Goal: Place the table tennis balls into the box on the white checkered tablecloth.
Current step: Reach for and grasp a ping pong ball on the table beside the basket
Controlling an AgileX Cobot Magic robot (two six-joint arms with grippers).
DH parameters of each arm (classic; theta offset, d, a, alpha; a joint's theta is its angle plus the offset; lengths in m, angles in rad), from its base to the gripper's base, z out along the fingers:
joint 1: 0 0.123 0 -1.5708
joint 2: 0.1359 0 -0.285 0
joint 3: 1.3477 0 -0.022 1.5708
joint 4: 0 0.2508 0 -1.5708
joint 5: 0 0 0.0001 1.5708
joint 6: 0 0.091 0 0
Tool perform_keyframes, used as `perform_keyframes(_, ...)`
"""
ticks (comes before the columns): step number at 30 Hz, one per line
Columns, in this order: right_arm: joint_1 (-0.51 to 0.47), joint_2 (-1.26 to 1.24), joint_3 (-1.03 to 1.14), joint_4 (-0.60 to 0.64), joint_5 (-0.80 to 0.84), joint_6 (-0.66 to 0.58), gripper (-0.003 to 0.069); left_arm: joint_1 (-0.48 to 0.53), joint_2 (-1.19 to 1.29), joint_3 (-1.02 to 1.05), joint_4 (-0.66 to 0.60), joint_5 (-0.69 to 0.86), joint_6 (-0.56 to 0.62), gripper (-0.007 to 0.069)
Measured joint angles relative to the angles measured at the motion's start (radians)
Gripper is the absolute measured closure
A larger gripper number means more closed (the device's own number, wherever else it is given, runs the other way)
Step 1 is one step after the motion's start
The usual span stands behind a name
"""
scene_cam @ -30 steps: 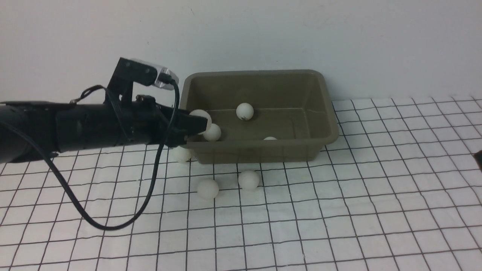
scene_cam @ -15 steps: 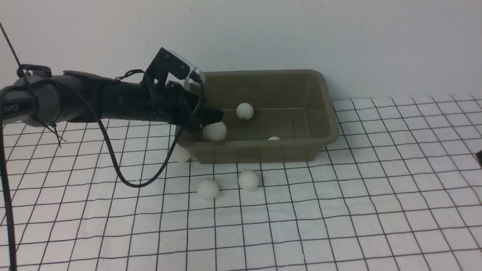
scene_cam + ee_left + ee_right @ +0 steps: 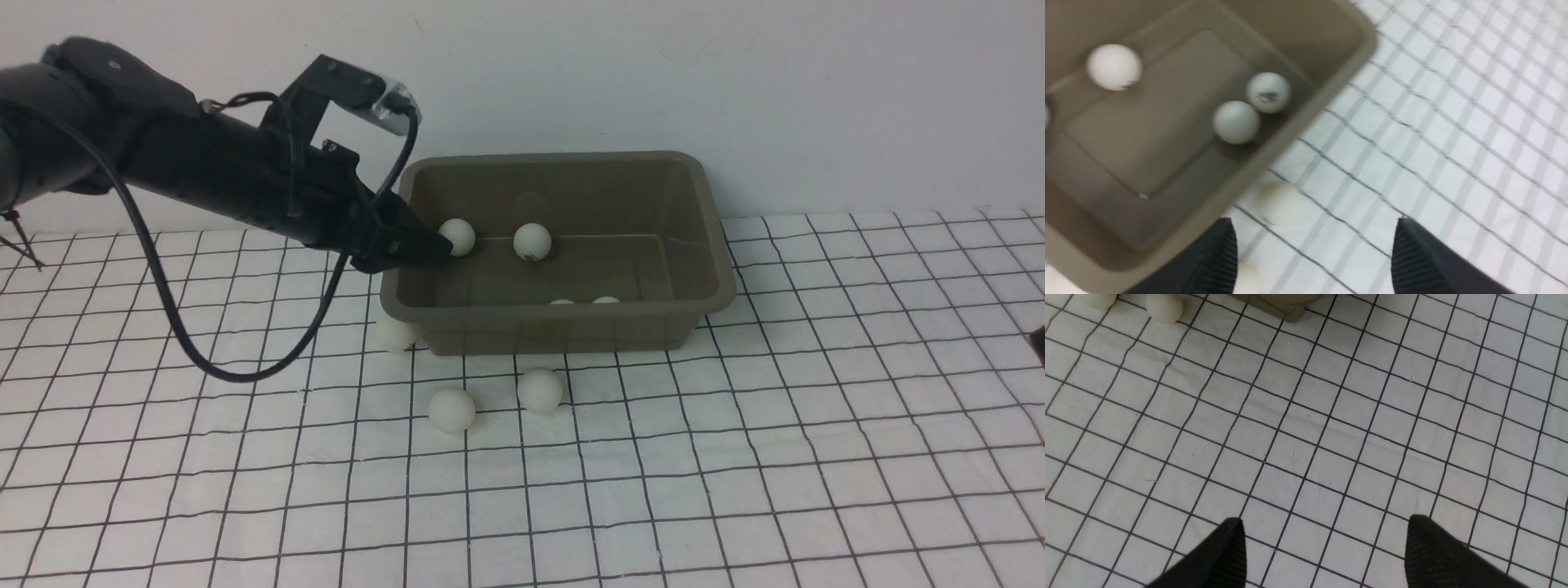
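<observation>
Four table tennis balls (image 3: 531, 242) lie inside the box (image 3: 571, 331): two sit against its far wall, one of them just off the tip of the left gripper (image 3: 433, 245), and two lie by the front wall, only their tops clearing the rim in the front view; the left wrist view shows that front pair (image 3: 1236, 122) side by side, one bearing a dark printed mark; three more balls rest outside on the white checkered tablecloth (image 3: 816, 449); the corner ball (image 3: 394, 335) sits just beside the box's front left corner, while the left loose ball (image 3: 451, 409) and the right loose ball (image 3: 540, 389) lie near each other a little in front of the box, apart from its wall; the box stands on the cloth close to the pale wall (image 3: 735, 82) behind it; the left gripper hangs over the box's left rim, angled down into it, its jaws spread wide with nothing between them; a black cable (image 3: 245, 371) loops down from the left arm (image 3: 163, 171) towards the cloth; the right gripper (image 3: 1326, 519) hovers above the cloth away from the box, whose corner shows only at the edge of the right wrist view, its jaws parted and empty.
</observation>
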Motion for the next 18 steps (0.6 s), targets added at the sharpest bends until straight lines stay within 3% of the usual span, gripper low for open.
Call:
perform_keyframes(9,0.0,-0.047,0.001,0.001,0.0,-0.003,0.0185,0.0,-0.116,0.177,0.048,0.047,-0.109,0.0167)
perform_keyframes(11,0.0,-0.066,0.002,0.001,0.0,-0.003,0.0185,-0.008,-0.119,0.262,0.022,-0.015,-0.1,0.0167)
perform_keyframes(18,0.0,-0.087,0.002,0.008,0.001,-0.003,0.0185,-0.139,-0.107,0.464,-0.19,-0.421,0.151,0.0167)
